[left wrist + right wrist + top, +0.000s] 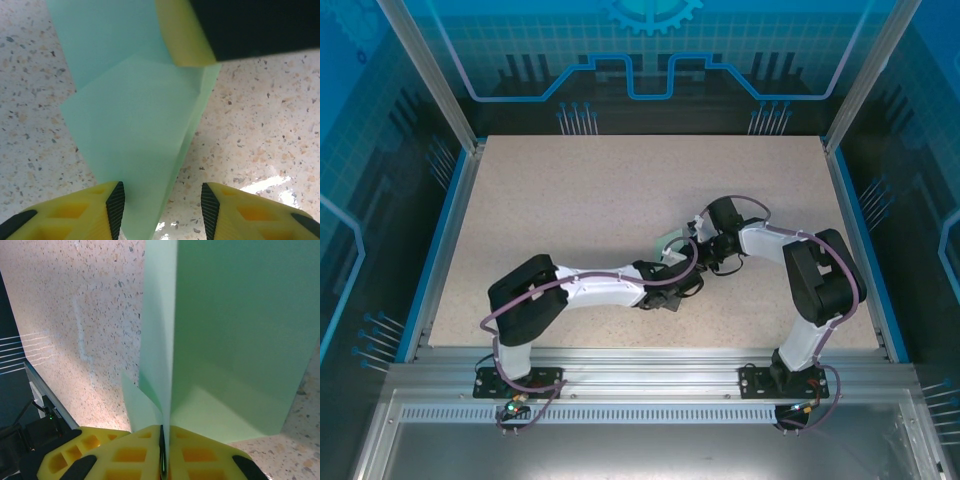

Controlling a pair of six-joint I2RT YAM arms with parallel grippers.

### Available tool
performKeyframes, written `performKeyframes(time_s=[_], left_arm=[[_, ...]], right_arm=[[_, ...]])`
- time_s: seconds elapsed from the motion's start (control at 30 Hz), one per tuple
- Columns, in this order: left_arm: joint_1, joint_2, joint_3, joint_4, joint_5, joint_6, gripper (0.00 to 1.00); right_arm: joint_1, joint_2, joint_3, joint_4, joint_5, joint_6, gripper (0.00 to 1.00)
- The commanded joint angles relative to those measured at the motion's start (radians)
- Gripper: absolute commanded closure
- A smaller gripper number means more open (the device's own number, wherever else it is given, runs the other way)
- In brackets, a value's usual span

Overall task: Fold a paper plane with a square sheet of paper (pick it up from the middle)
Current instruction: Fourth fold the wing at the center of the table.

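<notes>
The square sheet of paper (670, 243), pale mint green, is folded into a narrow pointed shape with layered flaps (135, 115). It sits mid-table between the two arms. My right gripper (161, 432) is shut on its folded edge, and the paper (235, 340) stands up out of the jaws. One yellow right finger (185, 35) shows at the paper's far end in the left wrist view. My left gripper (162, 200) is open around the pointed end. The tip lies beside the left pad (116, 202) and apart from the other pad. From above, both grippers (672, 272) (697, 240) meet at the paper.
The speckled beige table (570, 200) has free room on all sides of the arms. Blue enclosure walls (380, 200) ring it, with metal posts at the back corners. An aluminium rail (650, 365) runs along the near edge by the arm bases.
</notes>
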State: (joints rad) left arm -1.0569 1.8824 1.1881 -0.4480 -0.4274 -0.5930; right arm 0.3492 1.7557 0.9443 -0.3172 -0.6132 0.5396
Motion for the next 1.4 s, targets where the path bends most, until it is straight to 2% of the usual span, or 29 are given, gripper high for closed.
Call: performKeyframes(time_s=[0.0,0.13,0.47,0.73,0.93,1.17,1.37], left_arm=[[-0.006,0.021,0.024,-0.025,-0.041,0.002,0.54],[-0.006,0.024,0.028,-0.036,-0.057,-0.005,0.58],[-0.006,0.027,0.028,-0.043,-0.070,-0.014,0.74],[-0.005,0.041,0.029,-0.058,-0.082,-0.024,0.80],[-0.005,0.041,0.022,-0.043,-0.067,-0.027,0.90],[0.022,-0.009,-0.063,0.070,0.014,-0.058,0.98],[0.095,-0.120,-0.218,0.289,0.205,-0.063,1.00]], right_arm=[[0.018,-0.016,0.026,-0.030,-0.013,0.010,0.90],[0.019,-0.013,0.027,-0.037,-0.010,0.003,0.90],[0.027,0.004,0.023,-0.040,-0.005,-0.005,0.90],[0.027,0.002,0.027,-0.047,-0.005,-0.010,0.90],[0.027,-0.002,0.025,-0.049,-0.006,-0.013,0.88],[0.027,-0.033,0.030,-0.061,-0.006,-0.027,0.81],[0.022,-0.102,0.030,-0.085,0.044,-0.046,0.62]])
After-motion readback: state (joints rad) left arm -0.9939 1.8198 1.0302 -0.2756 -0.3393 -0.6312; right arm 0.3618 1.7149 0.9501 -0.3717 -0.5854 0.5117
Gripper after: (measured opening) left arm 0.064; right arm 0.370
